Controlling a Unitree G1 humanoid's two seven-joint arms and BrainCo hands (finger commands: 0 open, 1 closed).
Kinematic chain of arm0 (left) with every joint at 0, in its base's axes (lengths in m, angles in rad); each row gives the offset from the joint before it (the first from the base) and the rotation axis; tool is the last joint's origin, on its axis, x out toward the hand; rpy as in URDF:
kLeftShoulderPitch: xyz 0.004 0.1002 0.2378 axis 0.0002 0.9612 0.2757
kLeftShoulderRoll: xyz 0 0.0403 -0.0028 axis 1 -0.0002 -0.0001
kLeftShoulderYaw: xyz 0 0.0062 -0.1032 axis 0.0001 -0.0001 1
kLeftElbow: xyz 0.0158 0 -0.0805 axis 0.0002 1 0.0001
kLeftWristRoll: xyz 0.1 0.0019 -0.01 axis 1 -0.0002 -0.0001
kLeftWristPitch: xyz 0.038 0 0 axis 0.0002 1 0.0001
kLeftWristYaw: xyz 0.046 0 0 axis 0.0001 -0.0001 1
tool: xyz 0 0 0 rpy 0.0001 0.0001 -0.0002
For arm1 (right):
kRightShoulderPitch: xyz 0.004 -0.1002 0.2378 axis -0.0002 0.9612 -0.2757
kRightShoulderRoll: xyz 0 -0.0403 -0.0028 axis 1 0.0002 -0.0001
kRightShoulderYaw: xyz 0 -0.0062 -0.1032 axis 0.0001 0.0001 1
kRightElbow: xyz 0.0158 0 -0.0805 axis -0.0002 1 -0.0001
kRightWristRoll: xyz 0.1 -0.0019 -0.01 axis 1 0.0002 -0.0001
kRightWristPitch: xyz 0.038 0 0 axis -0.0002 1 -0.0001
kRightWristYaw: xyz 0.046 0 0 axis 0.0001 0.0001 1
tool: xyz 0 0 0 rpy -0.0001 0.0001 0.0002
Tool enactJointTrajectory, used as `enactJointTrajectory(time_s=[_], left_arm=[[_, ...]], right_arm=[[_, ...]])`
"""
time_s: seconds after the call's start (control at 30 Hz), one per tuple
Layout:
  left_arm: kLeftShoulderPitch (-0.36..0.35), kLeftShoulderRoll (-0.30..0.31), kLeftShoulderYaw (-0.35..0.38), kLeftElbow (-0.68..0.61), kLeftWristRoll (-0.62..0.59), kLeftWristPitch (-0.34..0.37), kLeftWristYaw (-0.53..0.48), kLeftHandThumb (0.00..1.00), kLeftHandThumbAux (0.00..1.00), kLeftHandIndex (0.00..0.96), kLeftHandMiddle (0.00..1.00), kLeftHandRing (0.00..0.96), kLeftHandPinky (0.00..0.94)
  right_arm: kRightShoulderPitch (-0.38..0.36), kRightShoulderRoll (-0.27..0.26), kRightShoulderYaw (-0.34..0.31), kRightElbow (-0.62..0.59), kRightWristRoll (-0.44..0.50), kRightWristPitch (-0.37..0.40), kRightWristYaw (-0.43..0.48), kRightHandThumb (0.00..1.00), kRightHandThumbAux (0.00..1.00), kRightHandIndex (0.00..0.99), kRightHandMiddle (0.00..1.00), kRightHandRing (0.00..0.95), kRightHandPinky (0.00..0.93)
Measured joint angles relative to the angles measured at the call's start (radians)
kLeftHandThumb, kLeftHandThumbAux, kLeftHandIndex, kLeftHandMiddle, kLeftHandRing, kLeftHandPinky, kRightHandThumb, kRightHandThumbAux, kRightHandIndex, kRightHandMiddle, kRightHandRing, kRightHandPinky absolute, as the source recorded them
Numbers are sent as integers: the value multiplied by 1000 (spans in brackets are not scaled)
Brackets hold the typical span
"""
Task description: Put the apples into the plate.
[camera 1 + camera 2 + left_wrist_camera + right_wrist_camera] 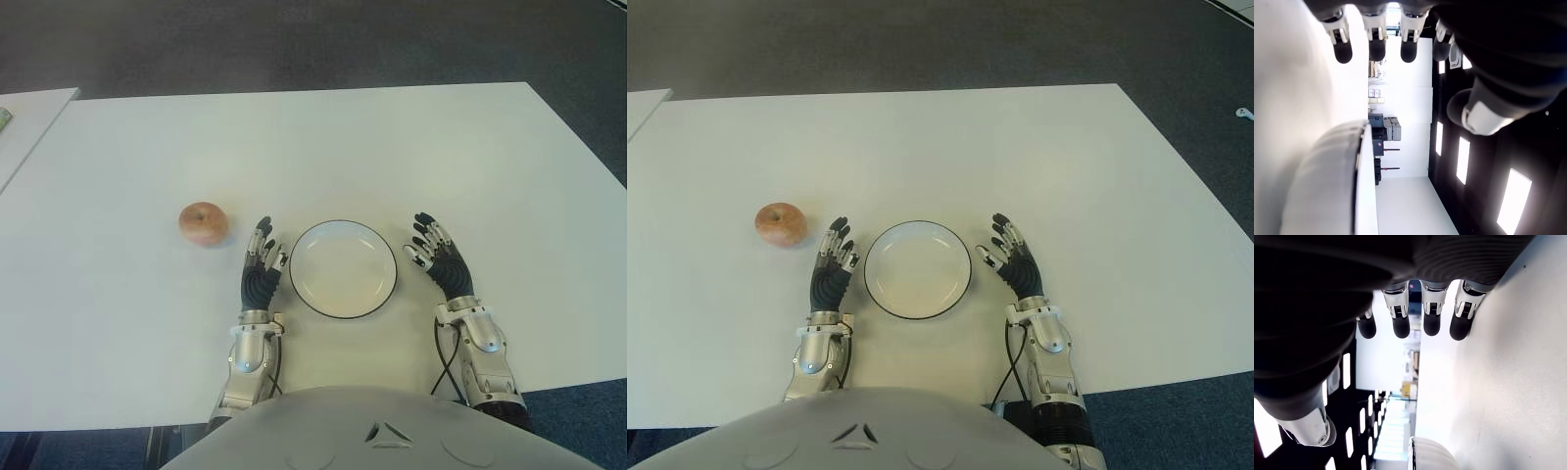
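One reddish-yellow apple (pixel 204 223) sits on the white table (pixel 313 147), left of a white plate (pixel 343 268) with a dark rim; nothing lies in the plate. My left hand (pixel 263 260) shows just left of the plate, between it and the apple, with fingers straight and holding nothing; its wrist view has the spread fingertips (pixel 1376 49) and the plate's rim (pixel 1327 176). On the plate's right side my right hand (pixel 431 251) is likewise open with nothing in it, its fingertips (pixel 1415 325) extended, the plate's edge (pixel 1430 455) in its wrist view.
A second white table (pixel 24 122) stands at the far left, separated by a narrow gap. Dark carpet (pixel 313 44) lies beyond the table's far edge. My torso (pixel 382 431) fills the bottom of the eye views.
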Motion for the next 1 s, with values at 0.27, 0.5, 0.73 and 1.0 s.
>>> enactJointTrajectory(time_s=[0.27,0.5,0.73,1.0], left_arm=[[0,0,0,0,1,0,0,36,570,23,13,0,0],[6,0,1,-14,-15,9,-5,65,564,38,28,0,0],[68,2,1,-160,-14,124,-11,75,588,53,37,0,0],[124,17,0,-348,272,231,90,61,526,30,22,9,22]], right_arm=[[0,3,1,2,-8,-3,-9,118,630,0,0,0,0],[-1,4,4,4,-8,-5,-9,119,630,0,0,0,0],[-2,5,7,3,-9,-5,-9,114,645,0,0,0,0],[-8,9,6,2,-13,-19,-23,113,630,0,0,0,0]])
